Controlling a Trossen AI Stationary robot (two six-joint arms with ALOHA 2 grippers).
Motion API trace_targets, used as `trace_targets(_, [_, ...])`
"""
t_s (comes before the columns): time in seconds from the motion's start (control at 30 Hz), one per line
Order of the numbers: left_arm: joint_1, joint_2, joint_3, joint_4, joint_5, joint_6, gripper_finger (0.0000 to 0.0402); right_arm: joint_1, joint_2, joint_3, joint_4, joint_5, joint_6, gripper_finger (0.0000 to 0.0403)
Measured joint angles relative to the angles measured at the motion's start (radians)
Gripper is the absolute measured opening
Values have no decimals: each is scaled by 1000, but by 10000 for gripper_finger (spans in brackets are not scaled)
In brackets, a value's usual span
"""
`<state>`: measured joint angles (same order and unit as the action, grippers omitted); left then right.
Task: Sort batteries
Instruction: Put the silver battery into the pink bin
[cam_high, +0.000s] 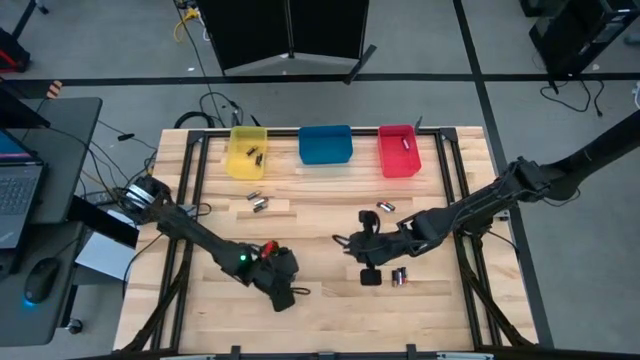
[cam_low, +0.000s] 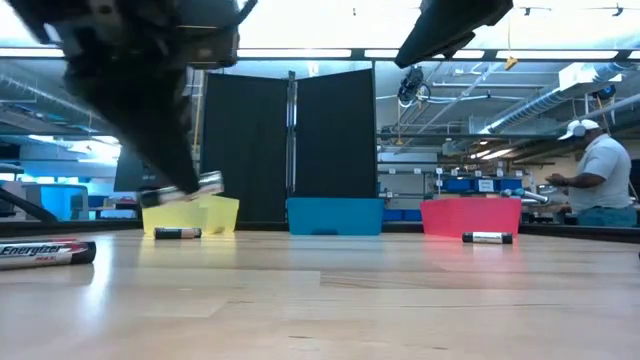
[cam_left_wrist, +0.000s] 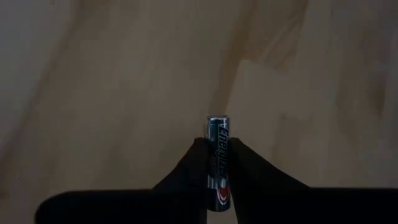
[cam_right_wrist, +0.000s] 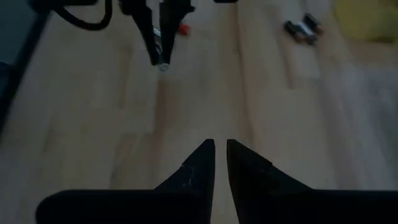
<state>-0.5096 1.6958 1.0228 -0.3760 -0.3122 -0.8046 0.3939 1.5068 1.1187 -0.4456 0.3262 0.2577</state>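
Wooden bench (cam_high: 320, 300): pale planks on a black frame, carrying every cell and three bins along the far edge.
Writing: "Energizer MAX" reads on a dark cell (cam_low: 45, 253) lying on its side at the near edge in the low view; the cell in the left pincer carries the same white lettering, seen side-on in the left wrist view.
Held battery (cam_left_wrist: 217, 155): dark blue-black body with a silvery cap and a red mark low on the label, standing up between the two dark fingers.
Left pincer (cam_high: 283, 290): clenched on the held battery, near the front of the bench, left of centre.
Right pincer (cam_high: 345, 243): tips nearly together with a thin gap, nothing between them, hovering mid-bench, right of centre.
Yellow bin (cam_high: 248, 152): far left of the row, a few small dark cells inside.
Blue bin (cam_high: 326, 145): middle of the row; I cannot make out any contents.
Red bin (cam_high: 398, 150): far right of the row, one pale cell lying in it.
Loose group (cam_high: 258, 201): three silvery-dark cells close together, just in front of the yellow bin.
Other loose batteries (cam_high: 386, 207): one small pair near the right arm, more close to the bench's front right.
Person (cam_low: 600, 175): standing beyond the bench at the right, in a light shirt with headphones on.
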Motion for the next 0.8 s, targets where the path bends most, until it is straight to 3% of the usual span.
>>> trace_targets(0.17, [78,-35,-2,108,-58,165,43,-16,-27,-5,-47,28,-31,38])
trace_targets(0.37, [178,-34,-97,395,-11,303,43,-67,-42,-146,67,-16,-41,14])
trace_targets(0.53, [253,-34,-243,755,118,378,43,-81,-89,-344,349,-53,-2,12])
trace_targets(0.8, [407,-35,-481,1468,272,438,42,-107,-103,-618,1010,-57,67,20])
